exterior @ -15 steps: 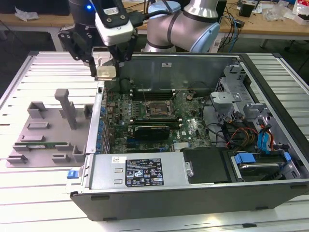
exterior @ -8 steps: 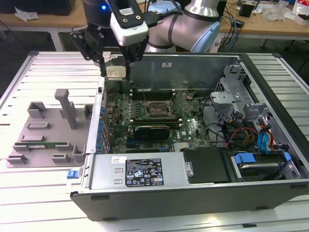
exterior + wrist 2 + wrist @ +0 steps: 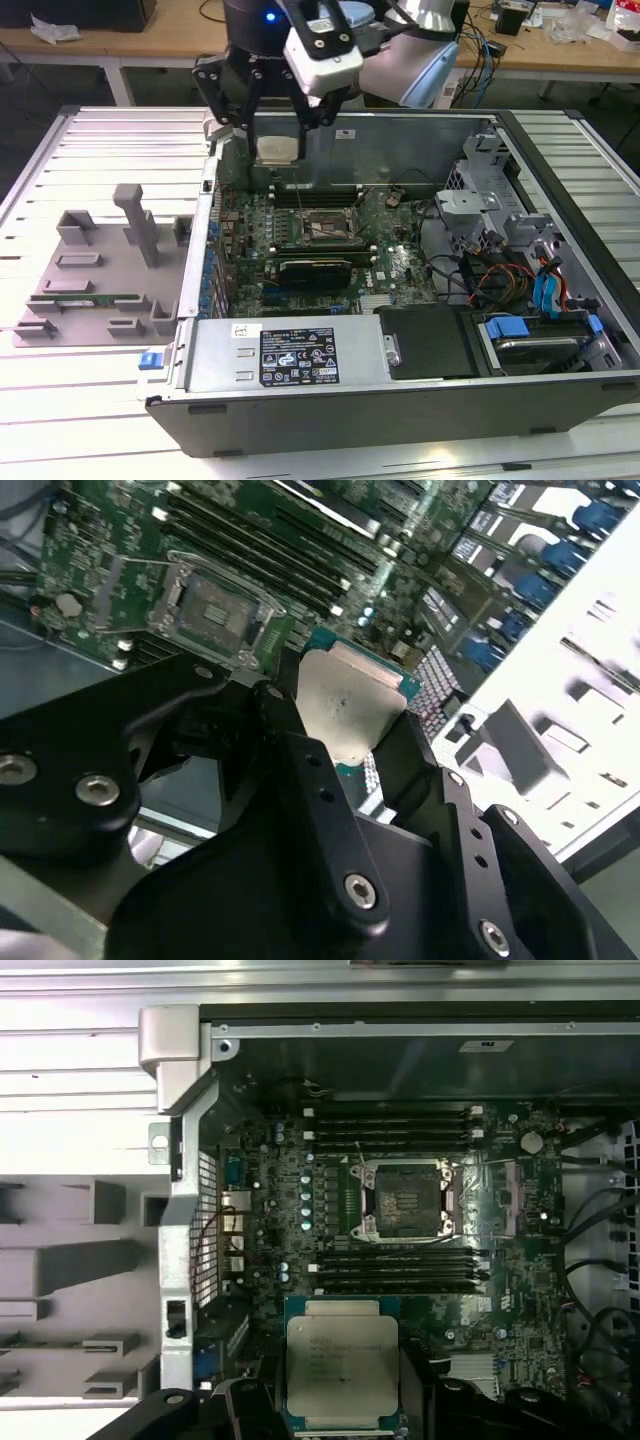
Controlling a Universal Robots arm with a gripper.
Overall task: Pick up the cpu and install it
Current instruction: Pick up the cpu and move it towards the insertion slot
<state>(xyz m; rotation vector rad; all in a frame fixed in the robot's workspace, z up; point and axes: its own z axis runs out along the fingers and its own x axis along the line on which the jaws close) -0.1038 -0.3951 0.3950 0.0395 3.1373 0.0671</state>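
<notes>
My gripper (image 3: 279, 152) is shut on the cpu (image 3: 277, 147), a flat square chip with a silver-grey top. It hangs above the open computer case, over the rear part of the motherboard near the case wall on the exterior view's left. In both wrist views the black fingers (image 3: 285, 730) clamp two opposite edges of the cpu (image 3: 350, 695) (image 3: 335, 1363). The dark metal-framed socket (image 3: 326, 226) (image 3: 405, 1200) (image 3: 215, 610) lies open in the middle of the board, apart from the chip, with memory slots on either side.
A grey fixture tray (image 3: 100, 270) with upright posts sits outside the case on the exterior view's left and holds a green stick (image 3: 85, 298). Inside the case are an expansion card (image 3: 315, 270), a power supply (image 3: 290, 352), cables and blue-tabbed drive bays (image 3: 510, 330).
</notes>
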